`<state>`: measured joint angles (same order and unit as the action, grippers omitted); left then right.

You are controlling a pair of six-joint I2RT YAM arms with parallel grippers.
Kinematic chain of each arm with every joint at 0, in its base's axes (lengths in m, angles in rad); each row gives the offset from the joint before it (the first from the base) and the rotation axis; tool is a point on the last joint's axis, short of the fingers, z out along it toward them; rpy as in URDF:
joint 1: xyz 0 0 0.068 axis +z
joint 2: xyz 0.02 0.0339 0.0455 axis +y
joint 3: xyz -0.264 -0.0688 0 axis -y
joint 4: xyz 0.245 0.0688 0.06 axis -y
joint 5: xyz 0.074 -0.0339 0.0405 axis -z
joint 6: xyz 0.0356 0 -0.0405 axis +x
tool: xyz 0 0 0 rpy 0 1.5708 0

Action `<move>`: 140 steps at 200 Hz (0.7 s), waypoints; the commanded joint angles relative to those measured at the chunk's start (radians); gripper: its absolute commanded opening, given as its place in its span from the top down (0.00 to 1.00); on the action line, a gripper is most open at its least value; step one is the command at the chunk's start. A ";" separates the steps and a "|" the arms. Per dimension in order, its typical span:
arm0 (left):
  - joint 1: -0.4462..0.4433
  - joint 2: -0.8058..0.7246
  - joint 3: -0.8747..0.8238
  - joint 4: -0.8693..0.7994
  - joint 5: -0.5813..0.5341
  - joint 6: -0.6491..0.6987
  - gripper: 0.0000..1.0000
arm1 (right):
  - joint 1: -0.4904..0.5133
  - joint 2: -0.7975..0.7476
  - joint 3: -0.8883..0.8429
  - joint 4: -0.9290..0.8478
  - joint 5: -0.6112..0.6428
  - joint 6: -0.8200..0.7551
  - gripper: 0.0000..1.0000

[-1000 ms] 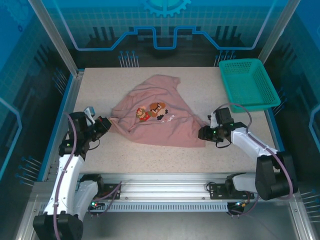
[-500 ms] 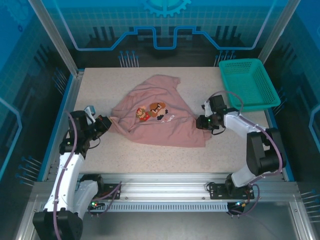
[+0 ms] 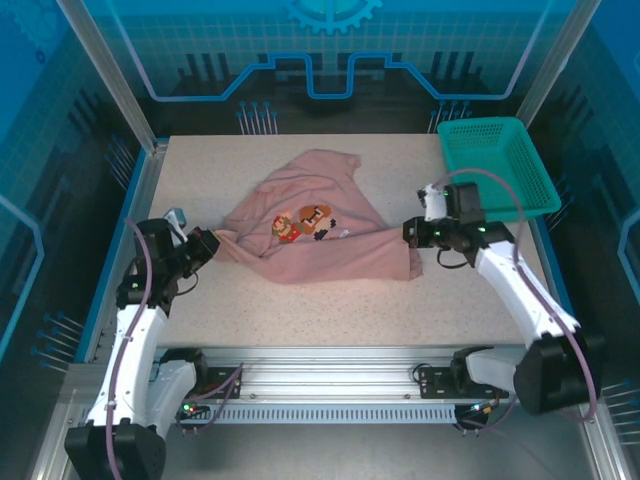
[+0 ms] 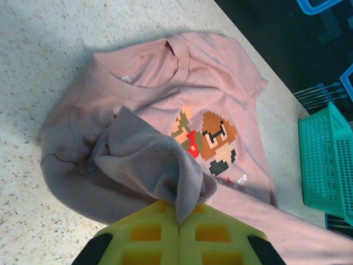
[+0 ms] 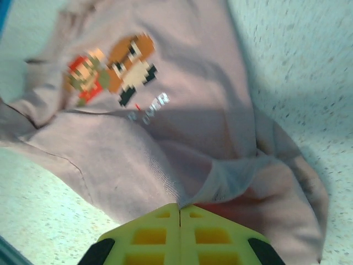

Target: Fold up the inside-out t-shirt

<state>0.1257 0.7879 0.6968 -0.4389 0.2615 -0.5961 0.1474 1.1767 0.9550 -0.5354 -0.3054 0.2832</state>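
The shirt (image 3: 315, 235) lies crumpled in the middle of the table (image 3: 300, 310), print up. The left gripper (image 3: 208, 243) is clenched on its edge at 9 o'clock; the right gripper (image 3: 412, 232) pinches its cloth at 3 o'clock. A basket (image 3: 495, 165) stands apart at 2 o'clock.

Salmon-pink t-shirt (image 3: 330, 255) with orange, red and brown pixel print (image 3: 300, 222), teal mesh basket (image 3: 497, 165), speckled beige table (image 3: 300, 310)

Speckled beige table (image 3: 300, 310), blue-lit mesh walls (image 3: 200, 50), aluminium frame posts (image 3: 110, 75).
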 commanded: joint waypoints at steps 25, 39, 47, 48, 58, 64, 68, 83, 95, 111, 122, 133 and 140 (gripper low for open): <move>0.050 -0.011 0.109 -0.060 -0.054 0.047 1.00 | -0.126 -0.093 0.045 -0.087 -0.153 0.033 1.00; 0.060 -0.007 0.135 -0.076 -0.061 0.068 1.00 | -0.122 -0.075 0.050 -0.059 -0.198 0.070 1.00; 0.064 -0.007 0.146 -0.085 -0.064 0.078 1.00 | -0.115 -0.057 0.047 -0.032 -0.213 0.096 1.00; 0.065 -0.007 0.147 -0.086 -0.064 0.079 1.00 | -0.113 -0.055 0.047 -0.029 -0.214 0.098 1.00; 0.069 -0.006 0.153 -0.090 -0.067 0.089 1.00 | -0.089 -0.017 0.043 0.004 -0.205 0.125 1.00; 0.071 -0.003 0.155 -0.092 -0.065 0.090 1.00 | -0.071 0.014 0.045 0.026 -0.196 0.136 1.00; 0.073 0.000 0.156 -0.093 -0.065 0.093 1.00 | -0.056 0.039 0.047 0.040 -0.190 0.142 1.00; 0.075 0.015 0.149 -0.087 -0.049 0.086 1.00 | 0.012 0.153 0.081 0.097 -0.159 0.163 1.00; 0.075 0.022 0.143 -0.080 -0.038 0.080 1.00 | 0.061 0.272 0.126 0.120 -0.160 0.167 1.00; 0.078 0.025 0.139 -0.076 -0.036 0.078 1.00 | 0.116 0.413 0.191 0.109 -0.156 0.148 0.98; 0.079 0.026 0.135 -0.072 -0.030 0.075 1.00 | 0.139 0.478 0.222 0.080 -0.139 0.115 0.94; 0.080 0.029 0.132 -0.068 -0.026 0.070 1.00 | 0.151 0.512 0.239 0.040 -0.111 0.077 0.88; 0.080 0.031 0.132 -0.067 -0.023 0.068 1.00 | 0.151 0.516 0.235 0.024 -0.095 0.054 0.84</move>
<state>0.1936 0.8185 0.8242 -0.5114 0.2153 -0.5404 0.2806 1.6630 1.1542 -0.4450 -0.4442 0.4068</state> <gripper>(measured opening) 0.053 0.106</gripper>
